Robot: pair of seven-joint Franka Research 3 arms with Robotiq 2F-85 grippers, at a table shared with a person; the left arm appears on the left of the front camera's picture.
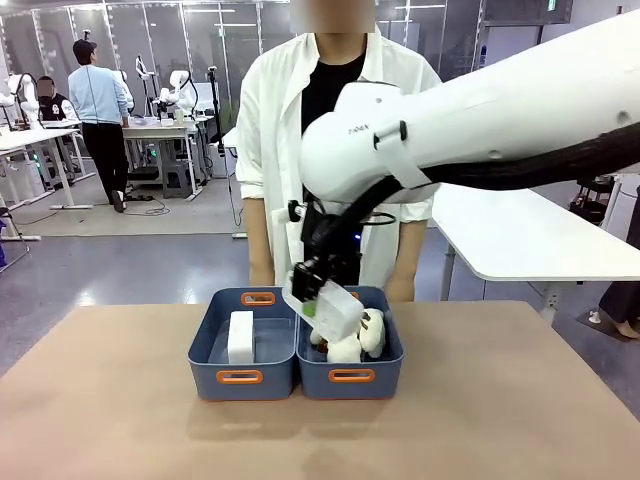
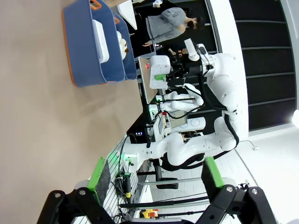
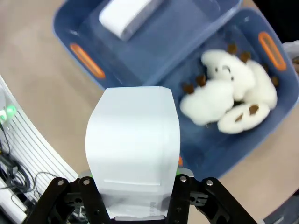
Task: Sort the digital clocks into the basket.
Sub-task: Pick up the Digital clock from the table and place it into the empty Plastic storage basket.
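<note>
Two blue bins stand side by side in the middle of the table. The left basket [image 1: 212,335] holds one white digital clock [image 1: 241,337] standing on edge. My right gripper [image 1: 312,287] is shut on a second white clock [image 1: 335,310] and holds it tilted just above the right bin [image 1: 393,352], near the wall the bins share. In the right wrist view the held clock [image 3: 133,144] fills the centre, with the basket [image 3: 65,37] and its clock [image 3: 126,14] beyond. My left gripper [image 2: 156,179] hangs open, off to the side, with nothing between its fingers.
Several white-and-brown plush toys [image 1: 358,340] fill the right bin [image 3: 210,149]. A person in a white coat [image 1: 280,150] stands at the far edge behind the bins. Bare tabletop [image 1: 120,400] lies left, right and in front of the bins.
</note>
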